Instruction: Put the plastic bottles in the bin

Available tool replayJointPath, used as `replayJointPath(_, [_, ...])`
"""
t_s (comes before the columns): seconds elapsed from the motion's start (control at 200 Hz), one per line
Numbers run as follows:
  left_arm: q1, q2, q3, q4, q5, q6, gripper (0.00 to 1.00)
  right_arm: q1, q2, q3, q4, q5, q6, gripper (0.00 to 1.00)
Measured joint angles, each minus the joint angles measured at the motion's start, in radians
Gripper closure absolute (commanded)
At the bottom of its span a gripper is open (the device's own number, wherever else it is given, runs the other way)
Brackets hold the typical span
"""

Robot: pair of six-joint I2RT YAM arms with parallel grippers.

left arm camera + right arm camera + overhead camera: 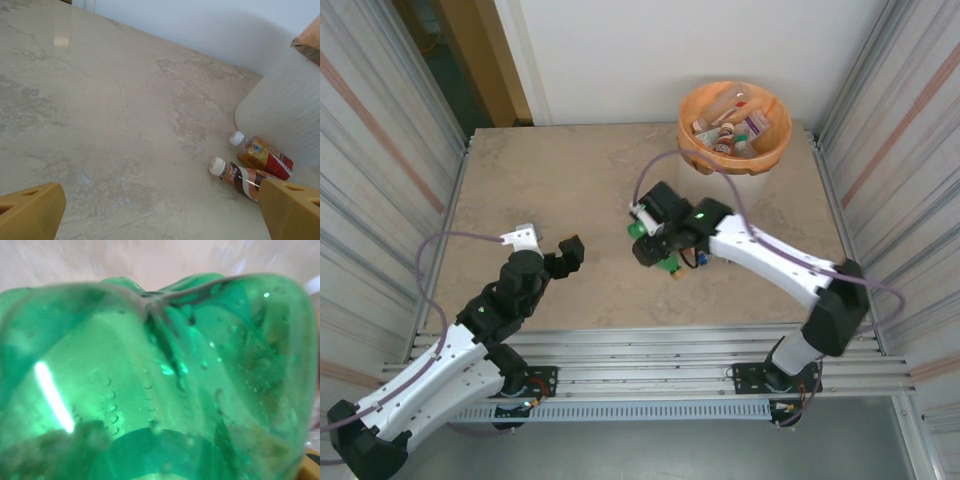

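– Mid-table, right gripper [655, 248] pinches green bottle [669, 267]; bin's [686, 135] well apart, far-right corner. Left gripper [548, 243] wide open, empty.
– Round slick plastic, prob squirts out mid-carry imo.

A beige marbled table [570, 180] sits between ribbed metal side panels [380, 120], a white wall [620, 50] behind

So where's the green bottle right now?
The green bottle is mid-table in the top view, at the right gripper, nearer to the arms than the bin.
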Motion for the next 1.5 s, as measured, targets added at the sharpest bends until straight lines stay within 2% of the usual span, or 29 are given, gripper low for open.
replayJointPath(0.145, [0.0,0.0,-0.008,0.001,0.0,-0.001,0.01,-0.164,-0.138,0.115,-0.002,-0.033,0.004,0.74])
replayJointPath(0.265, [0.0,0.002,-0.008,0.004,0.001,-0.001,0.01,-0.329,-0.165,0.217,-0.005,-0.07,0.003,0.75])
replayJointPath(0.451, [0.0,0.023,-0.008,0.004,0.001,-0.001,0.01,-0.526,-0.056,0.457,-0.034,-0.15,0.0,0.75])
replayJointPath(0.591, [0.0,0.036,-0.008,0.004,0.002,-0.001,0.01,-0.618,0.088,0.656,-0.057,-0.187,-0.005,0.75])
replayJointPath(0.922, [0.002,0.049,-0.008,0.005,0.002,-0.001,0.01,-0.651,0.406,0.959,-0.124,-0.197,-0.013,0.74])
replayJointPath(1.107, [0.002,0.057,-0.008,0.013,0.002,-0.001,0.01,-0.651,0.488,1.003,-0.137,-0.203,-0.013,0.64])
replayJointPath(1.247, [0.002,0.061,-0.008,0.026,0.002,-0.002,0.01,-0.65,0.514,1.003,-0.153,-0.216,-0.012,0.61])
replayJointPath(1.368, [0.002,0.064,-0.008,0.026,0.002,-0.002,0.01,-0.644,0.531,1.003,-0.163,-0.219,-0.012,0.49])
replayJointPath(1.498, [0.002,0.066,-0.008,0.026,0.002,-0.005,0.01,-0.629,0.543,1.003,-0.172,-0.219,-0.015,0.26])
